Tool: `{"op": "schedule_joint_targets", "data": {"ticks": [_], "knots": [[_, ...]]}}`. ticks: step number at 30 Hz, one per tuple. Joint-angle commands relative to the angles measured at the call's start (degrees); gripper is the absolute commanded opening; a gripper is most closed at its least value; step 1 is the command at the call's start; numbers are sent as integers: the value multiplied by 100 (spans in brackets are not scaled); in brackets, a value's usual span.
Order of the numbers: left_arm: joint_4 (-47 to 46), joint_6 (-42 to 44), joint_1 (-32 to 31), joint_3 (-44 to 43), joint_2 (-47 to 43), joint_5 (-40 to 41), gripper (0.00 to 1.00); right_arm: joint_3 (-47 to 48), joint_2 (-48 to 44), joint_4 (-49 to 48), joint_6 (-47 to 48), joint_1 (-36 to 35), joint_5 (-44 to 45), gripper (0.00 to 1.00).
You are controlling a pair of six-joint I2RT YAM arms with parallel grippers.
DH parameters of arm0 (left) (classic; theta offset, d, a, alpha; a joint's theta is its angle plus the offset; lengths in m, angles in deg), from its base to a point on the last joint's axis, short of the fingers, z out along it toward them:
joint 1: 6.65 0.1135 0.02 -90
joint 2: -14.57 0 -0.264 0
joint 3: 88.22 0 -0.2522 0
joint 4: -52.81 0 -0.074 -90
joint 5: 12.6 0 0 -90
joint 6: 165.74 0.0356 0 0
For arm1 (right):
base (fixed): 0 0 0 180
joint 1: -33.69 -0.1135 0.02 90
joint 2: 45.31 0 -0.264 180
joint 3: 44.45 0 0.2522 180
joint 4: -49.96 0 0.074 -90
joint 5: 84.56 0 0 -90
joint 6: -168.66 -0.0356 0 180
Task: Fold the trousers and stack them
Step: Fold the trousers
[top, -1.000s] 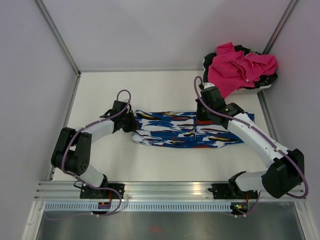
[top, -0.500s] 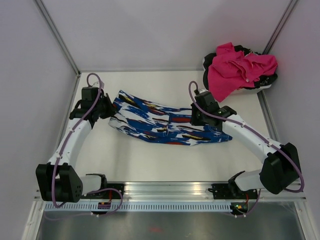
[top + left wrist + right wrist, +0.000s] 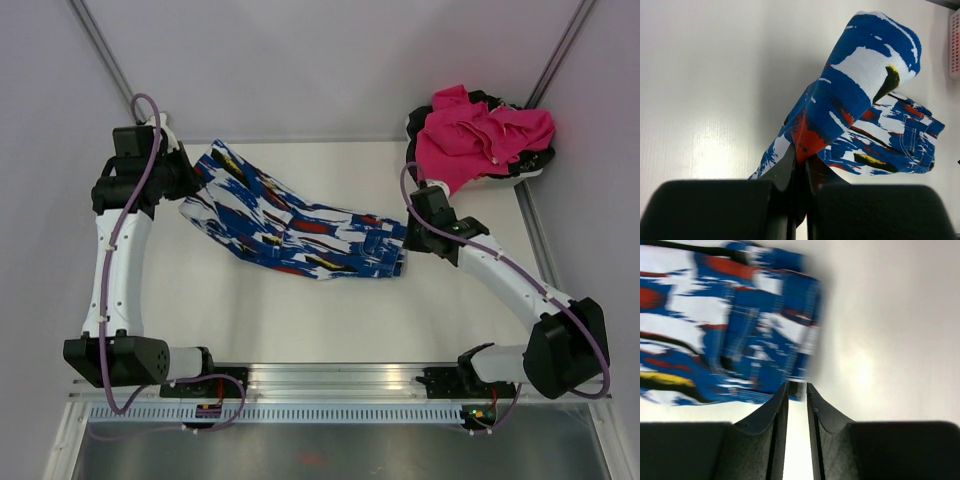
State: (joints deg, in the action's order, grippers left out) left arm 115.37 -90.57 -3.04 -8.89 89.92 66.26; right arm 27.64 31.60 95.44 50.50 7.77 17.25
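1. The trousers (image 3: 300,232) stretch across the far half of the desk (image 3: 300,320), running diagonally from the far-left corner down toward the right of centre.
2. The fabric is blue with white, red, black and yellow blotches, and it looks folded lengthwise into one long band.
3. The left gripper (image 3: 188,178) is at the far-left corner and is pinched tight on the left end of the trousers.
4. In the left wrist view, the left gripper (image 3: 800,167) has fabric clamped between its fingers. The trousers (image 3: 855,85) bulge up in a rounded hump, and the rest lies flat on the desk beyond.
5. The right gripper (image 3: 410,238) hovers above the desk at the right end of the trousers, just beside the edge.
6. In the right wrist view, the right gripper (image 3: 797,387) has its fingers a little apart, with bare desk showing through the gap.
7. The edge of the trousers (image 3: 715,315) is right at the fingertips. The view is blurred, so contact can't be judged.
8. A pink clothes pile (image 3: 480,135) sits at the far-right corner, apart from the trousers.
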Motion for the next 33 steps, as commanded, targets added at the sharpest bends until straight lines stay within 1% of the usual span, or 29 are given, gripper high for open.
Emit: {"op": "schedule_joint_targets", "data": {"ticks": [1,2,4,6,7,8,9,10,11,15,16,17,21,22,25,27,28,31,33], "knots": [[551,480,25,-914,190,40,2,-461,-491,-201,-242,525,-178,27],[674,516,16,-1054,330,76,2,-610,-553,-245,-234,648,-293,27],[868,481,-10,-1293,401,-45,2,-708,-738,-325,-199,658,-294,28],[781,271,-176,-1154,349,-178,2,-770,-756,-334,-128,666,-311,29],[563,166,-264,-1065,323,-152,2,-770,-738,-308,-119,666,-303,31],[465,-9,-665,-977,296,-65,2,-796,-730,-307,-128,675,-311,31],[377,-89,-887,-855,348,49,2,-805,-695,-377,-128,675,-337,32],[272,-195,-1107,-827,401,511,2,-831,-668,-421,-137,710,-416,33],[245,-387,-1570,-845,488,742,2,-840,-642,-439,-146,728,-443,33],[78,-845,-2382,-994,928,1455,2,-840,-571,-457,-172,868,-566,33],[34,-959,-2662,-1029,1094,1761,2,-849,-606,-448,-172,921,-557,34],[-1,-1013,-2786,-1108,1165,1868,2,-867,-641,-439,-172,947,-540,34],[-317,-1285,-3419,-1117,1455,1896,2,-963,-913,-299,-154,1254,-452,38],[-396,-1407,-3707,-1117,1526,1948,2,-989,-949,-272,-154,1438,-495,39],[-704,-1811,-4174,-1161,1886,1853,2,-1069,-1089,-237,-155,1825,-715,39],[-1011,-1936,-4421,-1205,2184,1712,2,-1069,-1195,-211,-137,1984,-794,39],[-1047,-2006,-4701,-1257,2299,1755,2,-1060,-1230,-185,-137,2133,-812,39],[-1083,-2032,-5150,-1512,2870,1931,2,-964,-1336,-97,-58,2414,-961,40],[-1074,-2068,-5283,-1627,3299,1983,2,-911,-1379,-35,30,2520,-1058,40]]}}
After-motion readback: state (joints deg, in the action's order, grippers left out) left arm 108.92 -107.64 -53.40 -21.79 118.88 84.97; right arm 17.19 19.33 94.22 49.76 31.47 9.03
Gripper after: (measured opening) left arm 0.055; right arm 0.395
